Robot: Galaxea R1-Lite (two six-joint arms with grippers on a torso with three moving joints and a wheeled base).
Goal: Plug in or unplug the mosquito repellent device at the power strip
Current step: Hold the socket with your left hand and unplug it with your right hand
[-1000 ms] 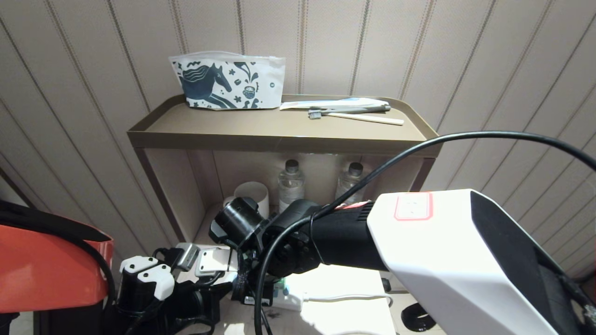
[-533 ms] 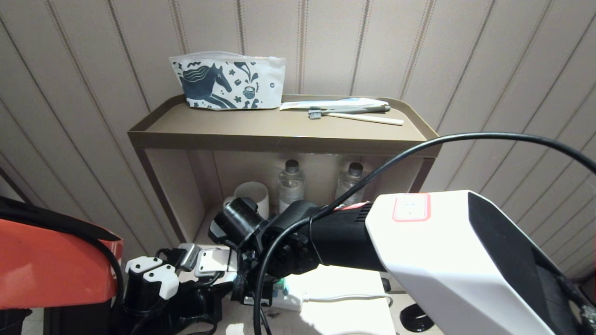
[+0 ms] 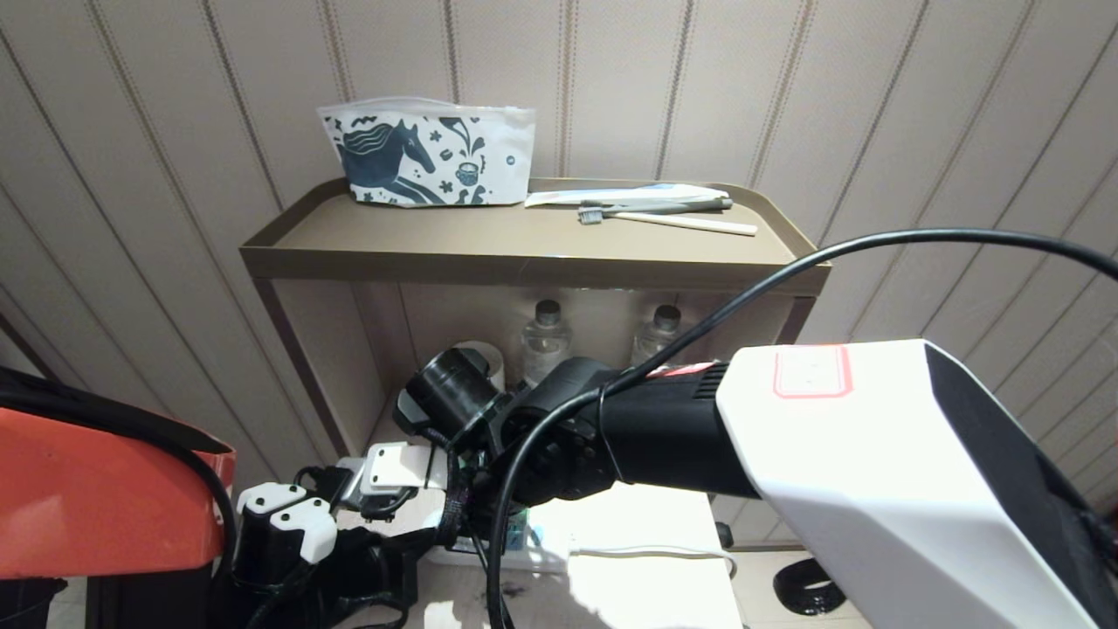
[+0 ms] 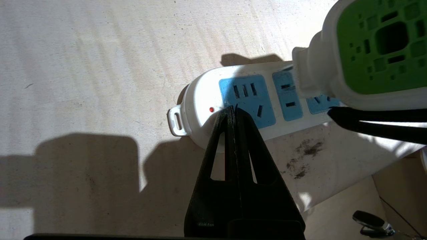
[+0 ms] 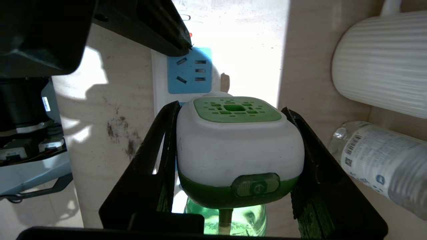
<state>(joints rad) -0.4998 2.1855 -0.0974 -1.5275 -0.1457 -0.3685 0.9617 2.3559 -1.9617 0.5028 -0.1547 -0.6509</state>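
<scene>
My right gripper [image 5: 233, 156] stays clenched around the mosquito repellent device [image 5: 235, 143], lifting slightly, while my closed left gripper [image 4: 232, 111] pins the power strip [image 4: 253, 100]; unplugging looks nearly done.

Head view high, forward-down; both wrist views close above the shared power strip [image 4: 247, 100].

Mosquito repellent device [image 5: 238, 151] smooth plastic; power strip [image 4: 203, 106] glossy plastic.
</scene>
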